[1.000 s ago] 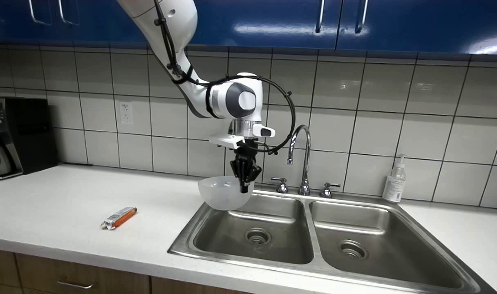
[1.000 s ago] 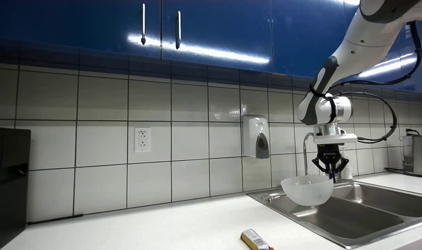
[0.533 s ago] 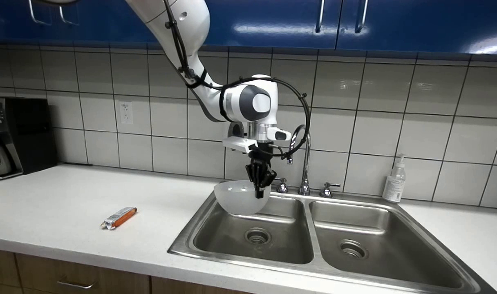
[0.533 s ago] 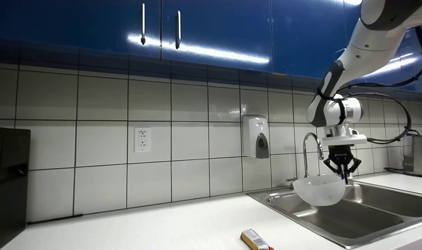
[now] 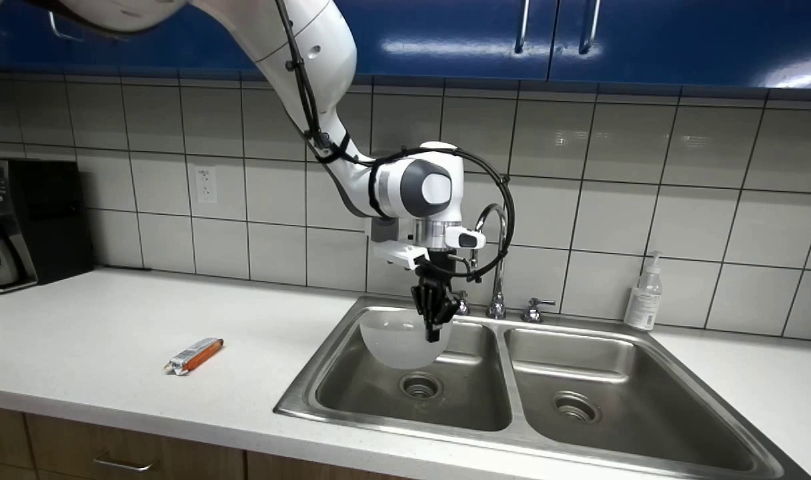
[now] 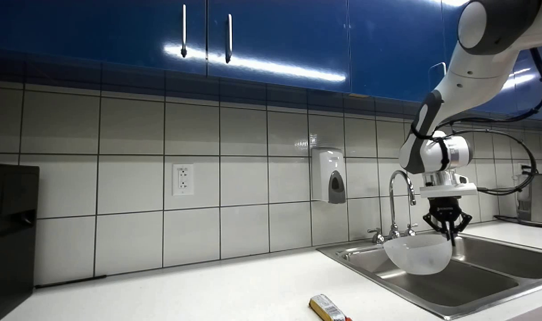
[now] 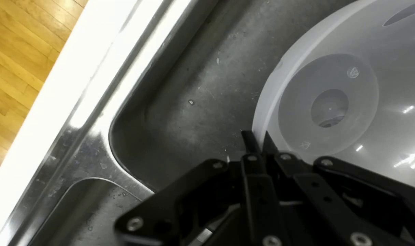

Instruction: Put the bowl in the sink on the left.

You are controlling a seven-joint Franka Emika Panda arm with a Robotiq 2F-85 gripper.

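"What are we seeing on the white counter (image 5: 112, 320)?"

"We're finding a wrapped bar (image 5: 194, 356) lying there in both exterior views, and a black coffee maker (image 5: 52, 227) standing near the tiled wall (image 5: 279, 190)."

"What are we spotting on that wall?"

"We're picking out an outlet (image 5: 206, 184) and, in an exterior view, a mounted dispenser (image 6: 328, 176); a pump bottle (image 5: 644, 300) is standing close to the wall."

"Above, we're noticing blue cabinets (image 6: 275, 35); below the counter, a wooden drawer (image 5: 79, 437). In the wrist view we're glimpsing wooden floor (image 7: 23, 61)."

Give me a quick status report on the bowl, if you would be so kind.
Fingers shut on the bowl. Held over the left basin, not yet released. Faucet close by on the wall side, possibly worth minding.
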